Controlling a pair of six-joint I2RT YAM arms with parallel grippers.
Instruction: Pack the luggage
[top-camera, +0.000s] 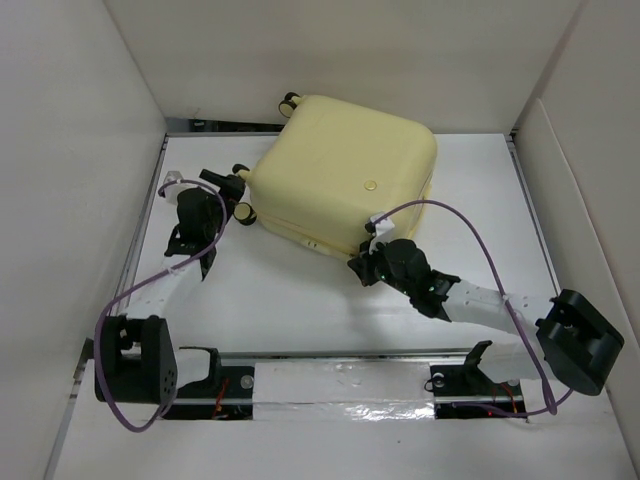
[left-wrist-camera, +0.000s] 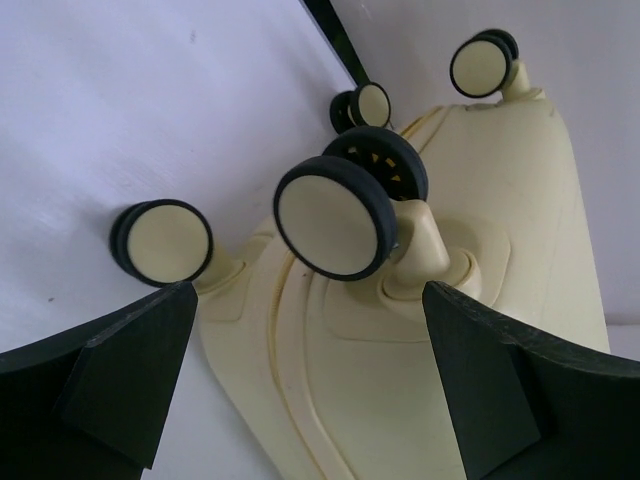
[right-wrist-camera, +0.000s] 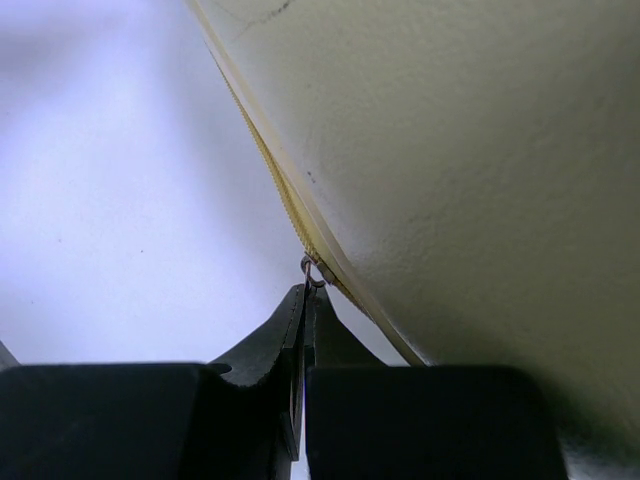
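Pinching the zipper pull (right-wrist-camera: 310, 268), the right tool (right-wrist-camera: 305, 300) is closed tight on that small metal tab, at the near right edge of the suitcase (top-camera: 345, 170). The suitcase lies flat on the counter (top-camera: 300, 310) toward the far middle, wheels (left-wrist-camera: 335, 218) pointing left. The left tool (left-wrist-camera: 308, 292) is spread as wide as it goes and holds nothing. Its fingers stand either side of the nearest wheel without touching it.

The grip on the tab is thin, so a pull that drifts off the line of the zipper (right-wrist-camera: 270, 170) would likely slip the tab out or jam the slider at a rounded corner. With nothing bracing the wheel end, the light shell could slide or swing on the smooth counter instead of letting the slider travel. If the left tool moves in carelessly, a finger could catch a wheel and shove the case.

The shell halves look shut along the visible seam. Whatever is packed inside cannot be seen.
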